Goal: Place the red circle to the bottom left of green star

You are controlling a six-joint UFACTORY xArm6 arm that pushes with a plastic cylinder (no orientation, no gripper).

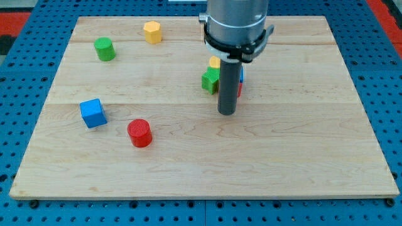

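My tip (227, 113) (a bare rod tool, grasping nothing) could jostle the green star (210, 80) while fetching the distant red circle (139, 132).

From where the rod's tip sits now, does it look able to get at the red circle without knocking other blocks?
Probably yes. My tip stands just below the green star cluster, and the red circle lies to the view's left and slightly lower, with bare board between. The blue cube sits beyond it.

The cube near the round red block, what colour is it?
Blue. The cube shows clearly in the camera view, left of the red circle.
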